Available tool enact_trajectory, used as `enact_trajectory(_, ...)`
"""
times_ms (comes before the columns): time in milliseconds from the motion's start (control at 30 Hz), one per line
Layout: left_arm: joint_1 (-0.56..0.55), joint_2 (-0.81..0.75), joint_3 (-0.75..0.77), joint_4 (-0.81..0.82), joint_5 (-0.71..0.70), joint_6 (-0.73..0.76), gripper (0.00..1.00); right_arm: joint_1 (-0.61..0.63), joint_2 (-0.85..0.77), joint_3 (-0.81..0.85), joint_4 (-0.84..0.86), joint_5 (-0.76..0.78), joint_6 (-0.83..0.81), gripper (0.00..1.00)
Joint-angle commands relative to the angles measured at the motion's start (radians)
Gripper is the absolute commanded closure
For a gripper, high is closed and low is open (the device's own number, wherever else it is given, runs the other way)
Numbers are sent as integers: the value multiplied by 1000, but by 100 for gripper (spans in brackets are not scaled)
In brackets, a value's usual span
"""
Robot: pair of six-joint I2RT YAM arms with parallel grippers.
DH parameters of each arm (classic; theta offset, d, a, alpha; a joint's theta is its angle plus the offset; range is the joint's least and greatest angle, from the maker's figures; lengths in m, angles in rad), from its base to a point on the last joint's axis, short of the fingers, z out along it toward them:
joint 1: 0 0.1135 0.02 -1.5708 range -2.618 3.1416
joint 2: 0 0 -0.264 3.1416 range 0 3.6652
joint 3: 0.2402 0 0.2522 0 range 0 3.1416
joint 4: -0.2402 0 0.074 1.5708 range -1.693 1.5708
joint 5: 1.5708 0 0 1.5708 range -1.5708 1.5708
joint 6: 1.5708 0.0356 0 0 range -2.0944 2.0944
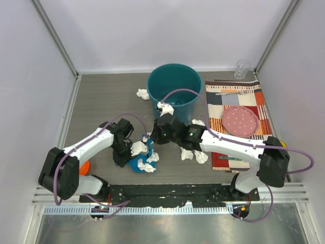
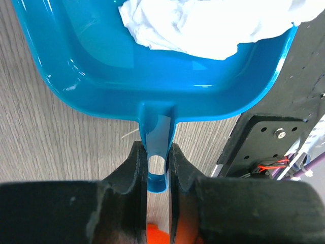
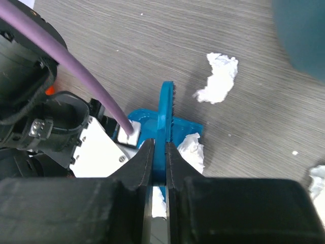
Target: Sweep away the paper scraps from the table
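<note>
On the table (image 1: 101, 101), the left gripper (image 2: 156, 155) is clamped on the handle of a blue dustpan (image 2: 101, 81) holding some paper scraps (image 2: 203, 23), the right gripper (image 3: 159, 152) squeezes a blue brush (image 3: 166, 109) above it, and more scraps lie loose near the teal bin (image 1: 175, 84) and the placemat (image 1: 216, 109).

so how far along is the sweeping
Partly done: some crumpled white paper scraps already lie in the blue plastic dustpan held by the left gripper. In hand: the right gripper clamps a blue brush at the pan. Left: a loose wad beside the round teal bin and more wads near the right arm.
</note>
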Motion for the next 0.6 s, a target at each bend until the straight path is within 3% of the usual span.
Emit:
enact_trajectory(0, 28, -21, 40, 22, 128, 15, 100, -8, -126, 48, -76, 118, -61, 99)
enact_trajectory(367, 44, -41, 58, 39, 151, -1, 100, -10, -286, 67, -199, 232, -147, 99)
enact_trajectory(567, 45, -33, 37, 68, -2, -10, 100, -10, -232, 28, -300, 231, -121, 99)
